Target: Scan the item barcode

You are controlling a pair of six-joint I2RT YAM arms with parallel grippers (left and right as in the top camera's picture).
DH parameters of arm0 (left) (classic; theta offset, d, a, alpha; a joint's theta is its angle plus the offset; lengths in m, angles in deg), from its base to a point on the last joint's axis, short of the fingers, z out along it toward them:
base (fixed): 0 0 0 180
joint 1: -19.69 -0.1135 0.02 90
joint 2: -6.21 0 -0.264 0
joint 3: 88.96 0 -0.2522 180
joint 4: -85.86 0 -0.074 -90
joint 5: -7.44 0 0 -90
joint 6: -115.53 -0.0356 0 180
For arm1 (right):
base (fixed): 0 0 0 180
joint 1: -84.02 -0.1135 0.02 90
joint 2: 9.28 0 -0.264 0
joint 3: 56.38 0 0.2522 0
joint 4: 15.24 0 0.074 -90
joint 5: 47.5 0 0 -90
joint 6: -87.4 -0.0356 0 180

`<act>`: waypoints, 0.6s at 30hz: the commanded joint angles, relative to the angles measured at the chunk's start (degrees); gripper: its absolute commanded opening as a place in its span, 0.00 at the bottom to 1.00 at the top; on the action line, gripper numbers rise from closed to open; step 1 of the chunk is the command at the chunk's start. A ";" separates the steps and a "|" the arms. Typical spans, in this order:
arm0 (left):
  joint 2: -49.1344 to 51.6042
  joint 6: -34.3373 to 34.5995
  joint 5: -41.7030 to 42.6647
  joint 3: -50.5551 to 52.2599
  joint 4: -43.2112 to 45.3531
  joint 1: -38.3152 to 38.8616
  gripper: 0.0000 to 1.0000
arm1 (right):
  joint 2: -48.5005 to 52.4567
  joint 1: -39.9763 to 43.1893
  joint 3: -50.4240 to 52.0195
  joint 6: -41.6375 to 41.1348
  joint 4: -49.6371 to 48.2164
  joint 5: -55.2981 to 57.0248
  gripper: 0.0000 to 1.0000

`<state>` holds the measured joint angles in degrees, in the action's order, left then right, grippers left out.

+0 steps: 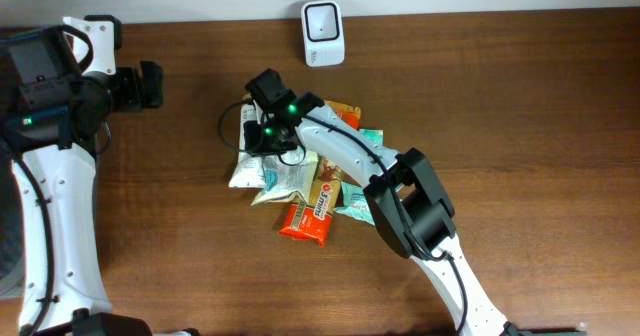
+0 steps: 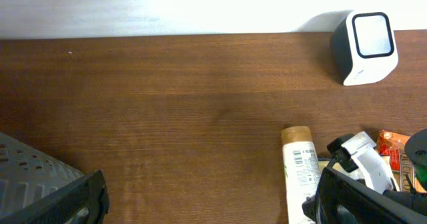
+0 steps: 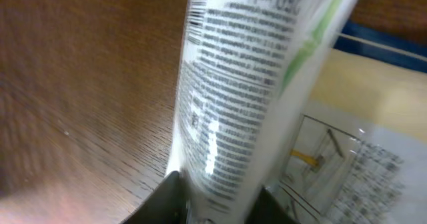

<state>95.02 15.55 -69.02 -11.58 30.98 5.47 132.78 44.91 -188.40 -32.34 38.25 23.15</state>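
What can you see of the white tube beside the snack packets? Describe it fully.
The white tube looks like glossy plastic, with a tan cap, dense black print, a barcode and a green stripe. It lies flat on the wooden table at the edge of the snack packets, cap toward the wall. The right gripper straddles it; whether it is clamped is unclear.

Bare dark brown wooden table lies open to the right of the heap of crinkly snack packets. A broad strip is free between the heap and the white left arm. The small white box scanner stands at the far edge, with bare wood between it and the heap. The white right arm slants over the heap from the near side, its right gripper clasping the white plastic tube with green print at the heap's left end.
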 commanded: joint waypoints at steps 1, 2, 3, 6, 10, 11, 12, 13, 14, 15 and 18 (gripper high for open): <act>-0.72 0.52 0.66 -0.22 -0.09 -0.20 0.99 | 1.66 0.13 -0.39 2.05 2.38 1.62 0.12; -0.72 0.52 0.66 -0.22 -0.07 -0.20 0.99 | 1.03 0.46 -1.20 3.52 3.34 0.96 0.07; -0.72 0.52 0.66 -0.22 -0.07 -0.20 0.99 | 0.04 0.92 -2.78 5.29 5.09 0.50 0.04; -0.72 0.52 0.66 -0.22 -0.09 -0.17 0.99 | -2.54 1.66 -7.32 8.59 9.57 0.33 0.04; -0.72 0.52 0.66 -0.22 -0.09 -0.20 0.99 | -6.01 3.06 -16.46 11.15 17.18 0.11 0.04; -0.72 0.52 0.66 -0.22 -0.09 -0.20 0.99 | -6.75 3.63 -18.62 11.13 18.88 0.07 0.04; -0.72 0.52 0.66 -0.22 -0.09 -0.20 0.99 | -7.45 4.28 -21.09 11.39 21.05 0.04 0.04; -0.72 0.52 0.66 -0.22 -0.09 -0.20 0.99 | -8.00 4.92 -23.12 11.54 22.73 0.04 0.04; -0.72 0.52 0.66 -0.22 -0.09 -0.20 0.99 | -8.59 5.75 -25.14 11.54 24.59 0.04 0.04; -0.72 0.50 0.66 -0.22 -0.09 -0.20 0.99 | -9.42 6.84 -27.08 11.54 26.69 0.04 0.04; -0.72 0.52 0.66 -0.22 -0.09 -0.20 0.99 | -10.95 10.38 -30.49 11.54 32.28 0.07 0.04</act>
<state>95.02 15.55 -69.02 -11.58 30.96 5.47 126.92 52.03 -214.72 -21.71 67.64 23.17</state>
